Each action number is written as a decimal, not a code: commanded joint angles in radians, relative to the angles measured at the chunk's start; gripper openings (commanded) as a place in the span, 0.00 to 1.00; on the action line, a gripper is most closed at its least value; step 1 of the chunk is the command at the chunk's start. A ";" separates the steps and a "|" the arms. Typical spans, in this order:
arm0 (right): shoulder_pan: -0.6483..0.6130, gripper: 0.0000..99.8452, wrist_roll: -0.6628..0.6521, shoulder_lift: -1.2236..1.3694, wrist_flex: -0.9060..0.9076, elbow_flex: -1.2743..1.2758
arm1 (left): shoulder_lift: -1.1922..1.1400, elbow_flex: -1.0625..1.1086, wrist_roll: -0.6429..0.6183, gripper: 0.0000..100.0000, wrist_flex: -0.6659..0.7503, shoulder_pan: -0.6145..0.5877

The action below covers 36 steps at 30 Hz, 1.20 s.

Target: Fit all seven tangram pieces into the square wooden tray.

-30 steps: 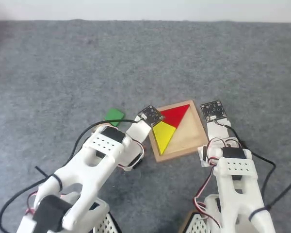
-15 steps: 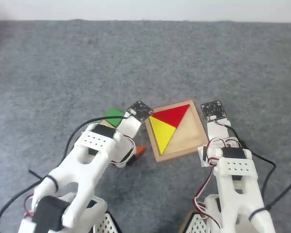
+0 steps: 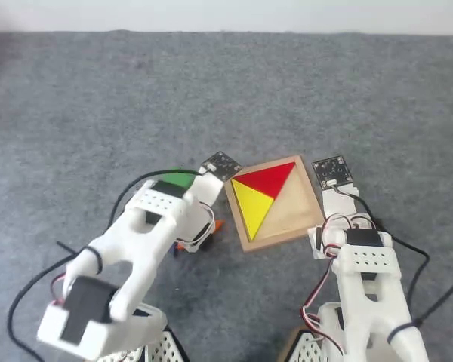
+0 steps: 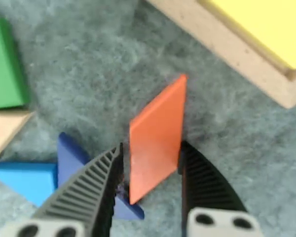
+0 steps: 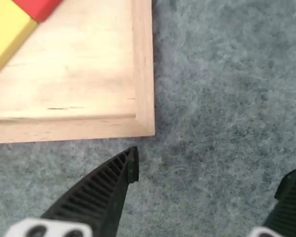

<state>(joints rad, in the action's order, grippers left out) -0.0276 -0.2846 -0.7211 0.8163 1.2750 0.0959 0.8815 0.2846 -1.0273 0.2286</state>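
left wrist view: the orange piece (image 4: 155,148) sits between the fingers of the left gripper (image 4: 150,153) – not yet clamped on its two long sides, it seems, with one end pointing toward the tray.
tray: the square wooden tray (image 3: 283,235) lies on the grey counter (image 3: 325,98), just beside the left gripper; its near rim (image 4: 227,54) is close to the orange piece but not touching it.
already in: a red triangle (image 3: 270,179) and a yellow triangle (image 3: 253,205) fill one half of the tray; the other half is bare wood.
loose pieces: a green piece (image 4: 5,64), a pale wooden triangle (image 4: 5,131), a light blue piece (image 4: 24,177) and a dark blue piece (image 4: 71,155) lie on the counter, the dark blue one right under the left gripper.
right gripper: the right gripper (image 5: 212,165) hangs with its fingers wide apart over bare counter, just off a tray corner (image 5: 143,64).
risk – grip: the hold will be on thin edges, so the orange piece could twist or slip out.
risk – rim: carried low, it could catch the tray rim and shove the tray.
risk – neighbours: the dark blue piece could get dragged along by the fingers.
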 commanded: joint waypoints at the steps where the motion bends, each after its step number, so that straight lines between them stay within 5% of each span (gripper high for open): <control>1: -0.002 0.43 0.009 -0.025 -0.005 -0.006 | -0.057 -0.058 0.037 0.10 -0.015 0.018; 13: -0.002 0.43 0.009 -0.025 -0.005 -0.006 | -0.055 -0.128 -0.021 0.03 -0.011 0.052; 28: -0.001 0.43 0.009 -0.025 -0.004 -0.008 | -0.055 -0.424 -0.063 0.03 -0.235 0.048; 36: -0.002 0.43 0.008 -0.025 -0.004 -0.009 | -0.057 -0.282 -0.124 0.22 -0.143 0.052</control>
<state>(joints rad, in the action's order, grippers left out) -0.0276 -0.2846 -0.7211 0.8163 1.2750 0.0269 0.5731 0.1818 -1.2221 0.2746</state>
